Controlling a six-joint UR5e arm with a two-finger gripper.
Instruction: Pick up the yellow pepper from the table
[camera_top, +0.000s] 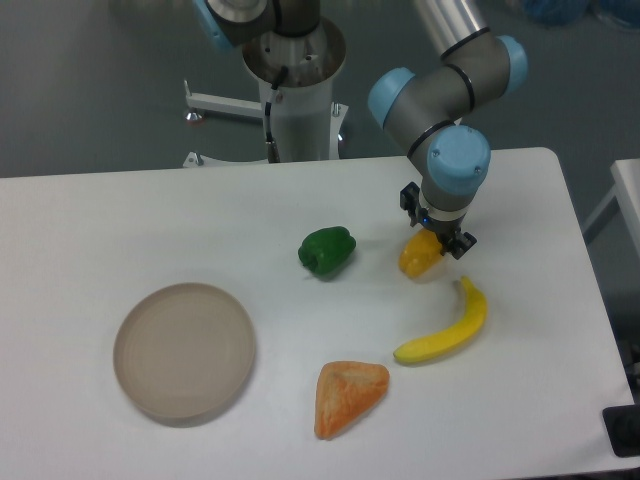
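The yellow pepper (417, 257) is small, lumpy and yellow-orange, and lies on the white table (120, 220) right of centre. My gripper (436, 238) points straight down over it and covers its upper right part. Black finger parts (464, 241) show on either side of the blue wrist. The fingertips are hidden by the wrist and the pepper, so I cannot tell whether the jaws are closed on it. The pepper seems to rest on or just above the table top.
A green pepper (327, 251) lies left of the yellow one. A yellow banana (447, 326) lies just below it and an orange wedge-shaped piece (347, 396) lies further down. A round beige plate (184, 351) sits at the lower left. The robot base (297, 90) stands behind the table's far edge.
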